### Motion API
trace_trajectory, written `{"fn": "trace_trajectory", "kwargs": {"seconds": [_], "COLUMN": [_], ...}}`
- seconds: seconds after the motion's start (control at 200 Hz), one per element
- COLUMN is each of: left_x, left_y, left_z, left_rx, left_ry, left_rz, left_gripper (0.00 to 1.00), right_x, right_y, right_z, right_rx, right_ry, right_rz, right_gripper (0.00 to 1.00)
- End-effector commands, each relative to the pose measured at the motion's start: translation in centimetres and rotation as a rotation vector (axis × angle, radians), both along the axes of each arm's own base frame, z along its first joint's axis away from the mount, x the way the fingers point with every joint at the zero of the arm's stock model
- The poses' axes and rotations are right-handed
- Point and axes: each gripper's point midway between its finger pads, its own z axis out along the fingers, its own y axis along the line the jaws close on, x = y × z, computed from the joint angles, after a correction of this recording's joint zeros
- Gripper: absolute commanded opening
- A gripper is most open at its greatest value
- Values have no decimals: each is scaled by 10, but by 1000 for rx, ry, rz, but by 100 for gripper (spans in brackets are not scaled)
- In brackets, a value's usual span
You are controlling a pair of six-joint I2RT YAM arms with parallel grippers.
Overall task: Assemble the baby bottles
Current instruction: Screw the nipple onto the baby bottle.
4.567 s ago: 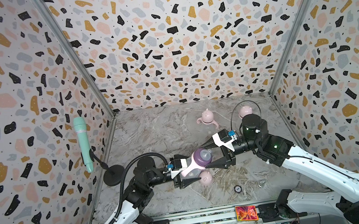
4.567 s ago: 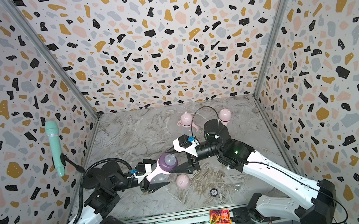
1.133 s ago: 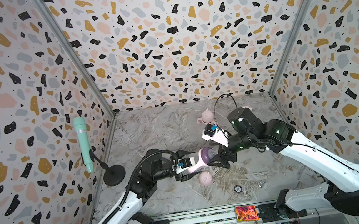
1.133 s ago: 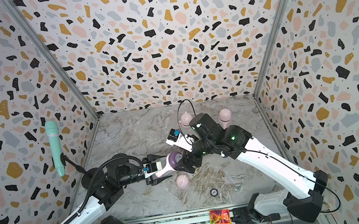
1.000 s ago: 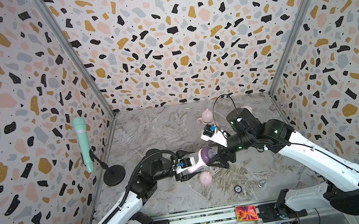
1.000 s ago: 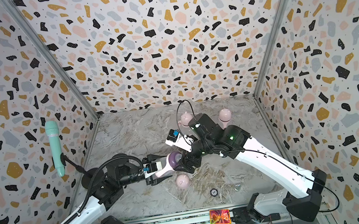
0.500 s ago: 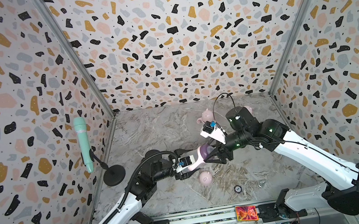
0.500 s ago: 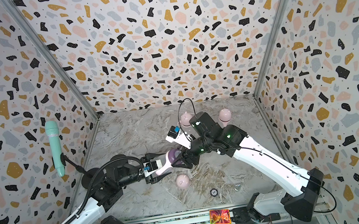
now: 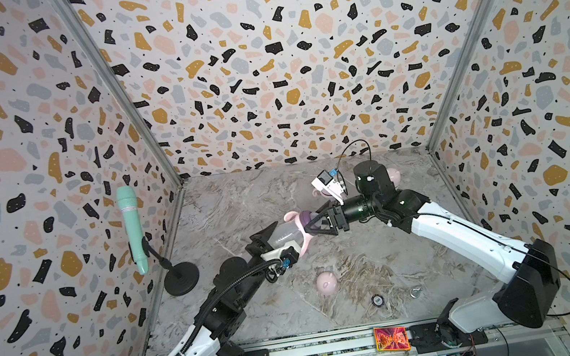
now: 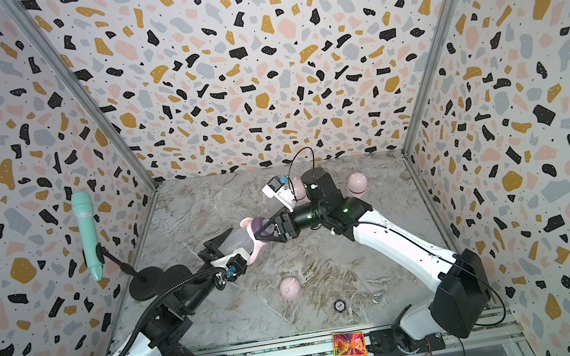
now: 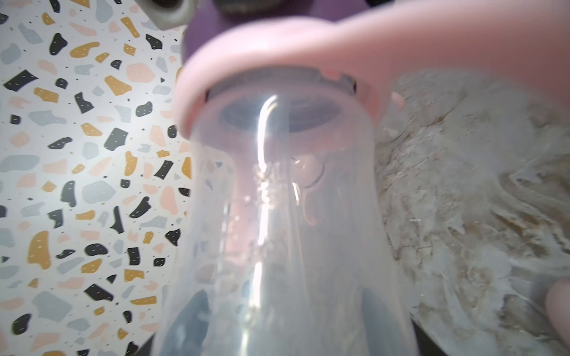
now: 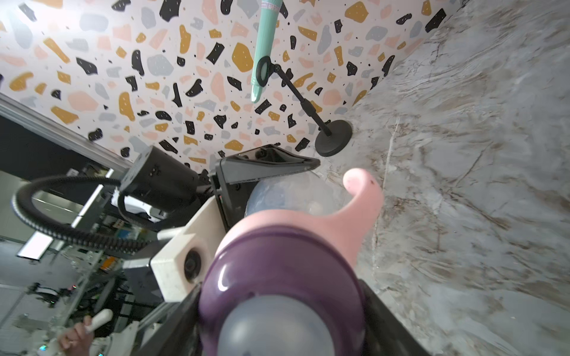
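A clear baby bottle (image 9: 284, 235) (image 10: 240, 242) hangs tilted above the middle of the floor, between both arms. My left gripper (image 9: 272, 240) (image 11: 283, 323) is shut on its clear body (image 11: 283, 215). On the purple teat collar (image 9: 305, 217) (image 12: 277, 271), my right gripper (image 9: 314, 224) (image 12: 277, 323) is shut, with a dark finger on each side. The pink handled ring (image 11: 308, 52) (image 12: 361, 197) sits under the collar. A loose pink dome cap (image 9: 326, 283) (image 10: 290, 288) lies on the floor nearer the front. Two capped bottles (image 10: 357, 184) (image 10: 298, 188) stand at the back, partly hidden by the right arm.
A mint-green microphone (image 9: 131, 227) on a black stand with a round base (image 9: 181, 278) stands by the left wall. A small black disc (image 9: 378, 300) and a metal ring (image 9: 414, 292) lie near the front edge. An orange card (image 9: 391, 338) sits on the front rail.
My right gripper's jaws are still on the purple collar. Both arms have carried the bottle a little toward the back, its neck tilting up.
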Motion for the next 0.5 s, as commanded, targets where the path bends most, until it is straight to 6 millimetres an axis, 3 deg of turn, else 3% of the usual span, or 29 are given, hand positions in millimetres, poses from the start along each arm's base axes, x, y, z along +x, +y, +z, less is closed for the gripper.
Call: {"fn": "trace_trajectory", "kwargs": {"seconds": [0.0, 0.08, 0.17, 0.31, 0.416, 0.496], "left_x": [21, 23, 23, 21, 18, 12], "left_y": [53, 54, 51, 42, 28, 10], "left_z": [36, 29, 24, 23, 19, 16], "left_rx": [-53, -8, 12, -28, -65, -76], "left_ry": [-164, -164, -151, -124, -57, -8], "left_rz": [320, 346, 345, 290, 211, 103], "left_gripper": [13, 14, 14, 14, 13, 12], "right_x": [-25, -17, -1, 12, 6, -5], "right_y": [-3, -2, -6, -27, -47, -63], "right_z": [42, 46, 39, 31, 40, 49], "right_rx": [129, 141, 49, -156, -221, -241], "right_ry": [237, 249, 145, -146, -314, -423], "right_rz": [120, 89, 15, -70, -100, -108], "right_gripper": [0, 0, 42, 80, 97, 99]}}
